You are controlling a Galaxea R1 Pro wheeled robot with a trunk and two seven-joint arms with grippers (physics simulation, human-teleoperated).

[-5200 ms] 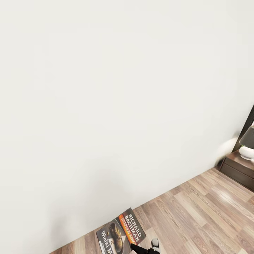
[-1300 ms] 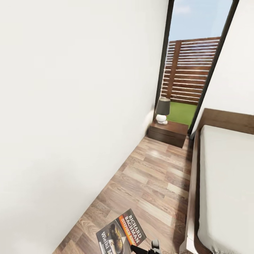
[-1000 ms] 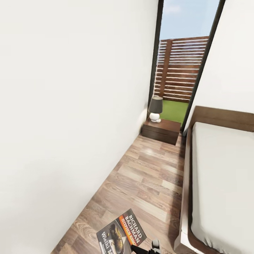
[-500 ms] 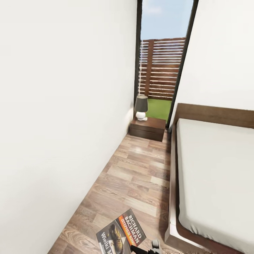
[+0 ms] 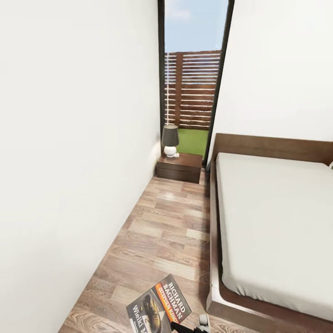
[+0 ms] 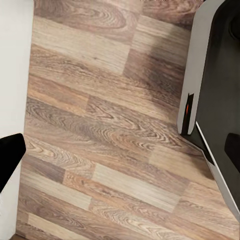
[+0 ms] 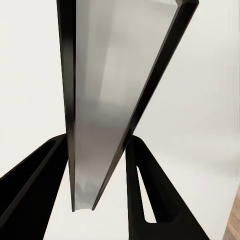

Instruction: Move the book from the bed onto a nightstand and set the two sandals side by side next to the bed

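The book (image 5: 157, 305), dark grey with an orange band and "RICHARD BACHMAN" lettering, hangs at the bottom of the head view. My right gripper (image 5: 189, 327) is shut on its lower edge. In the right wrist view the book (image 7: 100, 100) stands edge-on between the two black fingers (image 7: 150, 200). The nightstand (image 5: 179, 167) of dark reddish wood stands far ahead in the corner, between the wall and the bed (image 5: 273, 222). My left gripper (image 6: 120, 155) is open over the plank floor with nothing in it. The sandals are out of view.
A small lamp (image 5: 170, 140) with a dark shade stands on the nightstand's left part. A tall dark-framed window (image 5: 192, 78) rises behind it. A strip of wood floor (image 5: 166, 231) runs between the white wall (image 5: 69, 138) and the bed frame. The robot's base (image 6: 215, 90) is close to my left gripper.
The camera has swung round, so the view went from blank wall to the window, nightstand and bed, which have shifted left. The book stays held in the same spot in the picture.
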